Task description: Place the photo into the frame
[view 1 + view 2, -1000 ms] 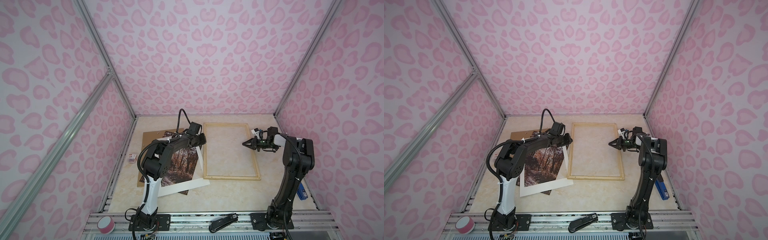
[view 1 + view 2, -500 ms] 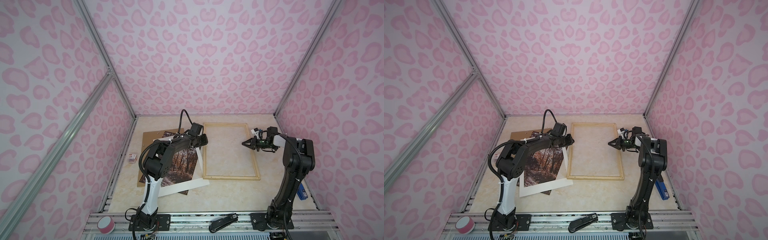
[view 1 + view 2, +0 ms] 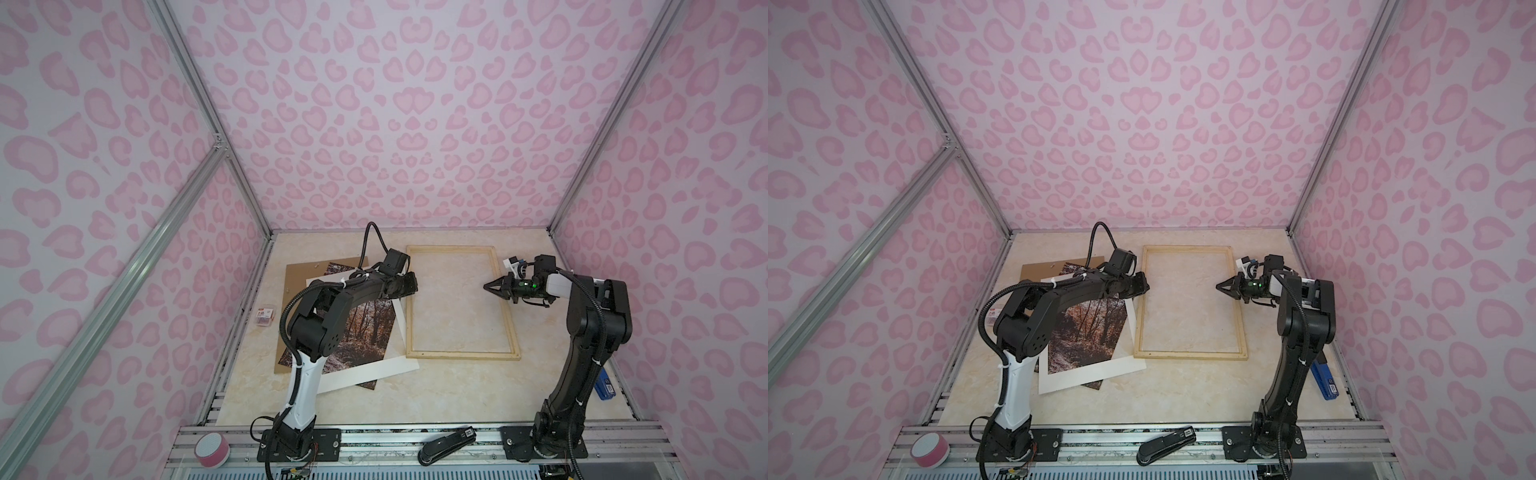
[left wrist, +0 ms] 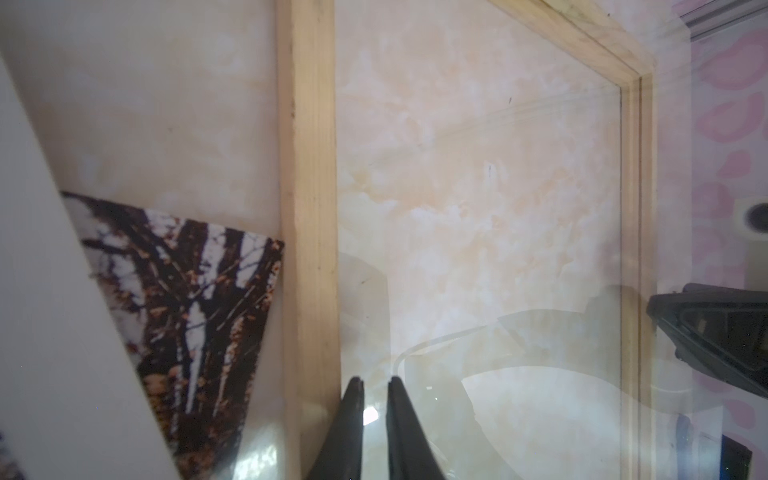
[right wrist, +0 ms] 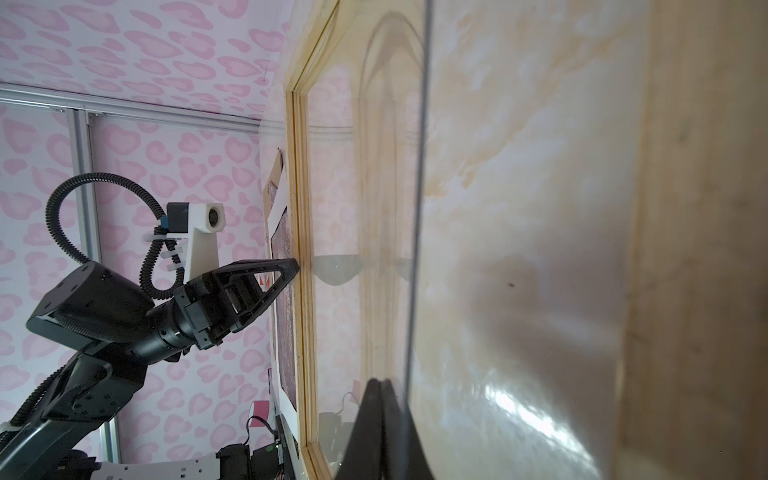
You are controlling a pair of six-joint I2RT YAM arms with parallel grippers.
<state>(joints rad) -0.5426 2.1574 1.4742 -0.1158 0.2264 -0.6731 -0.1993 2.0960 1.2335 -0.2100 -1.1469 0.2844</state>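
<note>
The pale wood frame (image 3: 461, 355) (image 3: 1190, 355) lies flat at mid-table. To its left lies the photo (image 3: 370, 328) (image 3: 1088, 328), an autumn forest print, face up under a skewed white mat (image 3: 374, 370). One corner of the photo (image 4: 187, 291) touches the frame's left rail (image 4: 313, 166). My left gripper (image 3: 415, 284) (image 4: 374, 380) sits at that rail's inner edge, open by a narrow gap with nothing seen between the fingers. My right gripper (image 3: 486, 286) (image 5: 380, 380) is shut, low over the frame's right side. A clear pane's edge (image 5: 419, 166) runs beside its fingers. I cannot tell whether it is pinched.
A brown backing board (image 3: 303, 274) lies under the photo and mat. A small box (image 3: 264, 322) sits by the left wall and a blue object (image 3: 604, 386) by the right wall. A stapler (image 3: 446, 444) and a pink tape roll (image 3: 212, 449) rest on the front rail.
My left gripper has shifted slightly right onto the frame's left rail and its jaws have narrowed. The right arm, frame and photo have not moved.
</note>
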